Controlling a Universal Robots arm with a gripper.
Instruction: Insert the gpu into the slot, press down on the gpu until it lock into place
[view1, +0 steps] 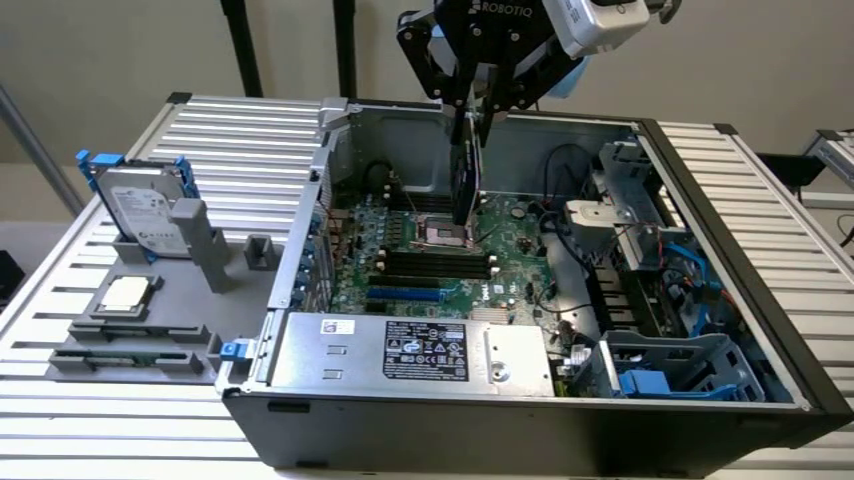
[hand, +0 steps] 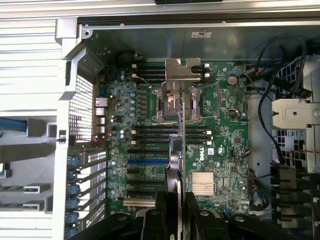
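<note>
A slatted aluminium tabletop (view1: 94, 420) carries an open computer case (view1: 534, 435), its green motherboard (view1: 514, 245) exposed. The gpu (view1: 467, 170), a thin flat card seen edge-on, is clamped upright in the hand (view1: 478, 100) above the board, clear of the bright-blue plastic slot (view1: 404, 296). For this step, the card's connector edge is best brought parallel to that narrow strip and kept square, without tilt.

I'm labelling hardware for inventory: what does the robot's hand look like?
The hand is black, with jointed linkage fingers and white ROBOTIQ lettering on its body. A light grey housing sits beside it at the wrist.
</note>
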